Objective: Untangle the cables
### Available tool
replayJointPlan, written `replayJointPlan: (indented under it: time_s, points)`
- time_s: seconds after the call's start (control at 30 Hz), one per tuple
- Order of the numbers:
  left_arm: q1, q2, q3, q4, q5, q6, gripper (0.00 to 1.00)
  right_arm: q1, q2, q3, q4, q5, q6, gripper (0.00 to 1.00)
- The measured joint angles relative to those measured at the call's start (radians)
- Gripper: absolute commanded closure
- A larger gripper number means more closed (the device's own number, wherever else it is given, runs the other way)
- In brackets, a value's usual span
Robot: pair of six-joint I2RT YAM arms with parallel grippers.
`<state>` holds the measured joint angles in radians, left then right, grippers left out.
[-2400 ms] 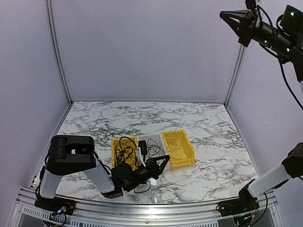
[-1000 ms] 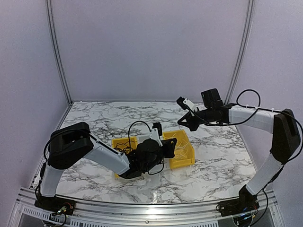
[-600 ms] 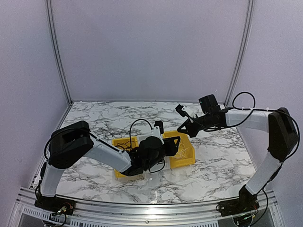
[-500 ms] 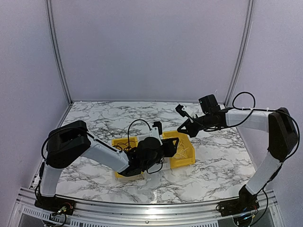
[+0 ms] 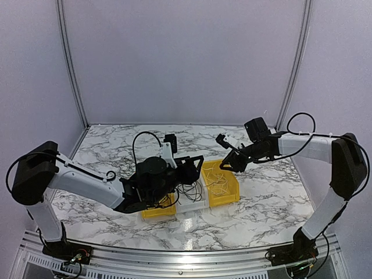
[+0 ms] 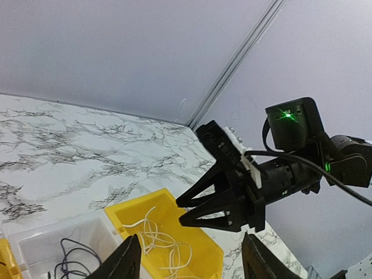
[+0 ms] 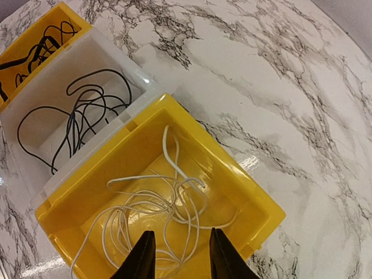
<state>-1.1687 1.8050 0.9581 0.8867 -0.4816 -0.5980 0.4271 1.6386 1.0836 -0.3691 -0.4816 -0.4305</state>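
A pale whitish cable [image 7: 168,203] lies coiled in the right yellow bin [image 5: 231,187]; it also shows in the top view [image 5: 218,181] and the left wrist view [image 6: 154,241]. A thin black cable [image 7: 81,116] is looped in the white middle bin [image 7: 145,87]. More black cables [image 7: 35,49] fill the left yellow bin [image 7: 72,17]. My right gripper [image 7: 181,256] hovers open over the whitish cable, holding nothing. Above the white bin, my left gripper [image 6: 192,261] is open and empty, facing the right gripper [image 6: 179,212].
The three bins stand side by side on the marble table [image 5: 261,186], near its front middle. The left arm [image 5: 87,180] stretches low over the table's left side. Grey walls and metal posts [image 5: 288,99] close off the back and sides.
Both grippers have opened. The left arm has risen a little, its gripper still above the white bin. The right gripper has dropped a long way towards the right yellow bin.
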Motion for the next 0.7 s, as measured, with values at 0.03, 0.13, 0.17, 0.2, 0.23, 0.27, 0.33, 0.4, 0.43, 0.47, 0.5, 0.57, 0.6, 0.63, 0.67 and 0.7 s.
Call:
replayJointPlan:
  time_s: [0.03,0.13,0.17,0.2,0.23,0.27,0.33,0.4,0.43,0.47,0.5,0.57,0.6,0.63,0.67,0.7]
  points:
    - [0.0,-0.025,-0.027,-0.003,-0.004,0.014,0.29,-0.002,-0.012,0.0,-0.008,0.011,-0.008,0.62]
    - [0.001,-0.107,-0.094,-0.057,-0.027,0.066,0.22,-0.025,-0.084,0.0,-0.015,0.029,-0.012,0.46]
    - [0.002,-0.134,-0.106,-0.086,-0.04,0.083,0.2,-0.042,-0.118,0.0,-0.012,0.035,-0.008,0.4]
    - [0.003,-0.169,-0.117,-0.13,-0.057,0.099,0.16,-0.068,-0.158,0.0,-0.004,0.04,-0.005,0.35]
    - [0.005,-0.209,-0.126,-0.17,-0.077,0.118,0.14,-0.098,-0.2,-0.002,0.008,0.043,0.002,0.31]
    - [0.01,-0.251,-0.134,-0.21,-0.097,0.139,0.12,-0.134,-0.238,-0.003,0.023,0.046,0.01,0.28]
    - [0.022,-0.328,-0.142,-0.291,-0.139,0.177,0.05,-0.21,-0.303,-0.011,0.059,0.046,0.03,0.19]
    - [0.047,-0.405,-0.141,-0.39,-0.176,0.212,0.01,-0.294,-0.364,-0.031,0.097,0.046,0.057,0.1]
    - [0.067,-0.441,-0.138,-0.45,-0.193,0.228,0.01,-0.331,-0.393,-0.046,0.117,0.047,0.071,0.03]
    - [0.091,-0.468,-0.132,-0.51,-0.208,0.239,0.01,-0.365,-0.422,-0.064,0.139,0.049,0.088,0.02]
    - [0.121,-0.491,-0.122,-0.578,-0.22,0.249,0.01,-0.385,-0.444,-0.079,0.154,0.054,0.102,0.02]
    - [0.191,-0.525,-0.104,-0.692,-0.235,0.279,0.01,-0.405,-0.492,-0.109,0.19,0.068,0.137,0.02]
    - [0.222,-0.538,-0.101,-0.728,-0.24,0.293,0.01,-0.405,-0.504,-0.114,0.2,0.071,0.154,0.02]
    - [0.261,-0.552,-0.1,-0.766,-0.243,0.307,0.01,-0.405,-0.51,-0.114,0.211,0.077,0.174,0.02]
    - [0.301,-0.568,-0.1,-0.806,-0.243,0.32,0.01,-0.405,-0.514,-0.113,0.23,0.085,0.202,0.02]
    - [0.338,-0.583,-0.1,-0.836,-0.241,0.335,0.01,-0.405,-0.514,-0.109,0.243,0.096,0.227,0.01]
